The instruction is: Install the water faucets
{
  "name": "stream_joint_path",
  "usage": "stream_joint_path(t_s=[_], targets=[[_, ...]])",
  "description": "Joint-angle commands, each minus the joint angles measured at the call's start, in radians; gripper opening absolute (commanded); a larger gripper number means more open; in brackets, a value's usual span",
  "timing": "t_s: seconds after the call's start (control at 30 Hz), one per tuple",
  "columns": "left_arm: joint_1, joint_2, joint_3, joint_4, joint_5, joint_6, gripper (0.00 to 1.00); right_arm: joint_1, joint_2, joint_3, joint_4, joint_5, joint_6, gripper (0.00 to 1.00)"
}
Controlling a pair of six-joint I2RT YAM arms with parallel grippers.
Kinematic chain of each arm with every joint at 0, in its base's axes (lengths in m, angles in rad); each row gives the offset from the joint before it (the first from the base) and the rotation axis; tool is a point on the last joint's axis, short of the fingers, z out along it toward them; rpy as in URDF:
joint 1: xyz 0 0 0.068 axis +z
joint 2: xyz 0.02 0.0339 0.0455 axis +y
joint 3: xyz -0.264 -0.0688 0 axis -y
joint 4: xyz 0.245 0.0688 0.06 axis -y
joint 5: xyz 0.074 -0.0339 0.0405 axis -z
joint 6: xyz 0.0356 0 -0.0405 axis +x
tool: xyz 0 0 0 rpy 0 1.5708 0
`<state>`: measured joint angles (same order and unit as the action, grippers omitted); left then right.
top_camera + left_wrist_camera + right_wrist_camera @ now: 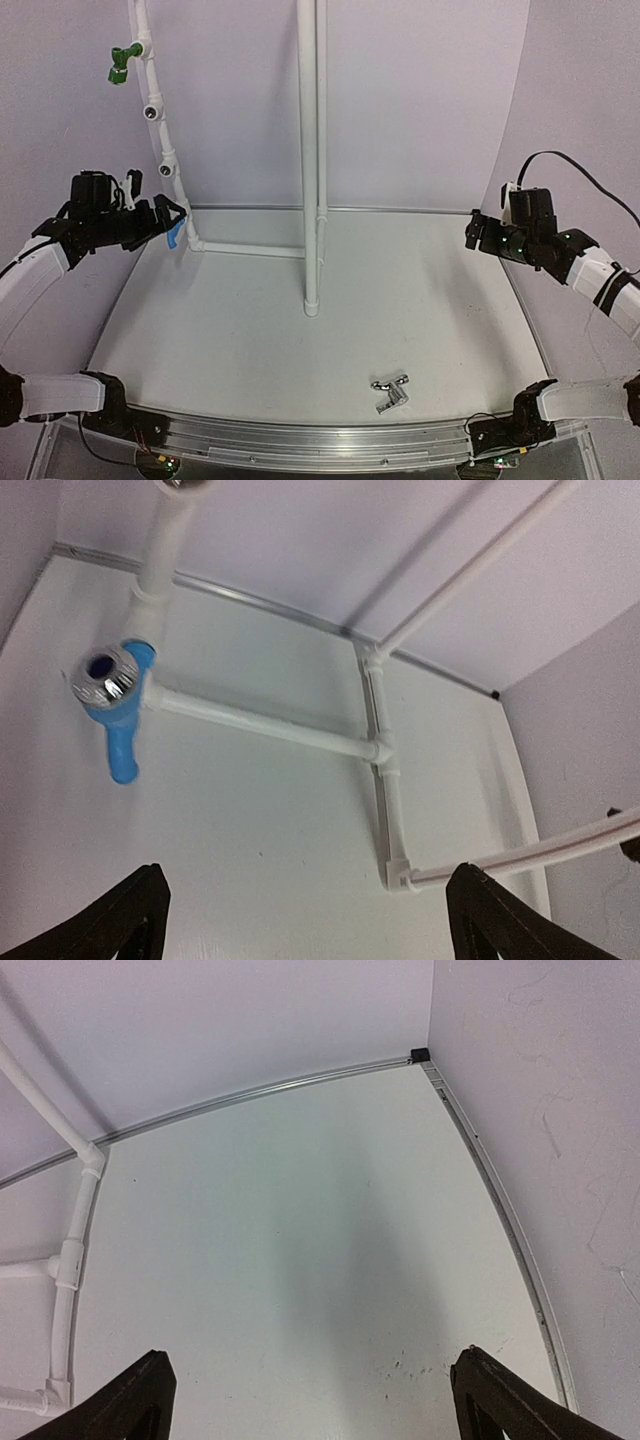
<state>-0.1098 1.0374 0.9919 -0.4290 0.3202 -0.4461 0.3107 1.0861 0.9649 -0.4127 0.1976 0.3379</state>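
Blue faucet (112, 715) looks mounted on the pipe (260, 723). Left claw (170, 218) and right claw (472, 232) gape empty, so I'd guess the blue faucet gets grabbed next.

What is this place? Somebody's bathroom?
Probably a robot practice bench, not a home: white pipes stand on a white table, a silver tap lies loose, and two robot arms flank it.

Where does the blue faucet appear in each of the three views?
Top external: the blue faucet is at the left, at the low corner of the pipes.
Left wrist: it is at the upper left, against the pipe joint.
Right wrist: it is not in this view.
Shared landmark: the white pipe frame.
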Motion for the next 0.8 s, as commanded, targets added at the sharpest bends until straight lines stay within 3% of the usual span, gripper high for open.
stream_joint_path(t_s=[0.0, 0.3, 0.43, 0.63, 0.77], targets=[[-0.134, 0.003, -0.067, 0.029, 0.047, -0.029, 1.00, 0.002, -0.005, 0.015, 0.046, 0.002, -0.015, 0.98], [-0.407, -0.090, -0.291, 0.171, -0.031, -0.161, 1.00, 0.002, -0.016, -0.011, 0.090, -0.125, -0.043, 0.98], [-0.617, -0.121, -0.379, 0.250, -0.191, -0.222, 0.98, 0.002, -0.027, -0.021, 0.096, -0.131, -0.021, 0.98], [-0.964, 0.142, -0.251, 0.253, -0.390, -0.163, 0.99, 0.001, -0.048, -0.032, 0.100, -0.126, -0.007, 0.98], [-1.078, 0.386, -0.079, 0.233, -0.385, -0.052, 1.00, 0.002, -0.054, -0.033, 0.094, -0.123, 0.017, 0.98]])
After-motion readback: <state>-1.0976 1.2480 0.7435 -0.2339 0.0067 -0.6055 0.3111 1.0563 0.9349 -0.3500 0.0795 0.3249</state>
